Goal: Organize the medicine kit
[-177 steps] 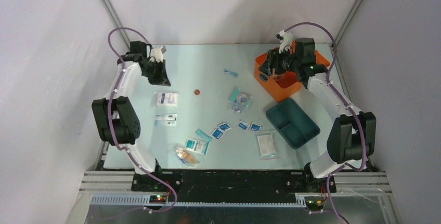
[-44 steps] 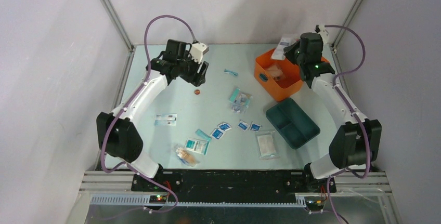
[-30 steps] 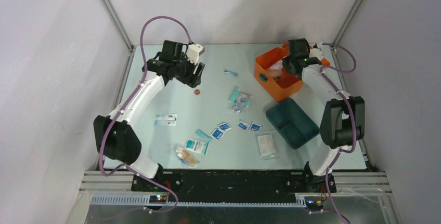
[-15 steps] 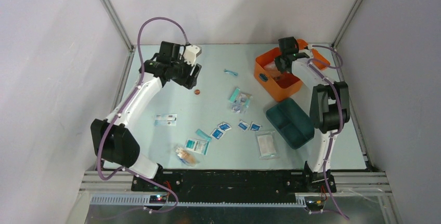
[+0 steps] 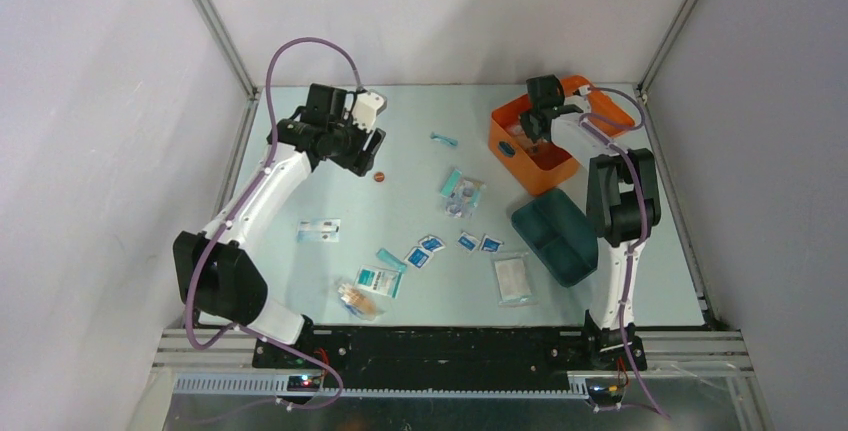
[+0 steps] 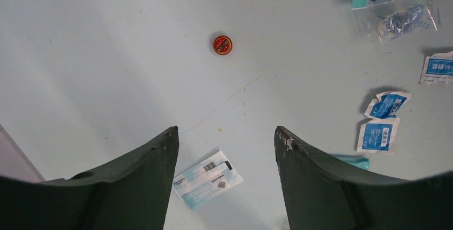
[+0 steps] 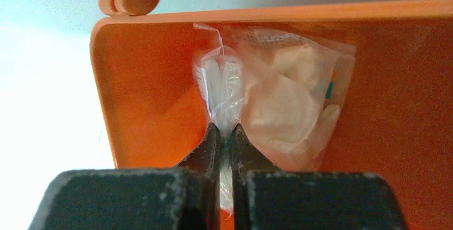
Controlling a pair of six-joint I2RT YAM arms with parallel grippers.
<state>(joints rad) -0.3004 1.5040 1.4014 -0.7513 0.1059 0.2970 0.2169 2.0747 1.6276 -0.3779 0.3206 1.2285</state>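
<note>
Orange medicine kit (image 5: 525,166) sits far right, lid (image 5: 618,117) flipped open, teal tray insert (image 5: 562,236) lying out just beside it.

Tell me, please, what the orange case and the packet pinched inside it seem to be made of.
The medicine kit looks like moulded plastic, smooth with a soft sheen: uniform orange walls, rounded corners. The clear packet, pinched by the right gripper, looks like thin transparent plastic film: it wrinkles, glints, and shows white contents.
</note>
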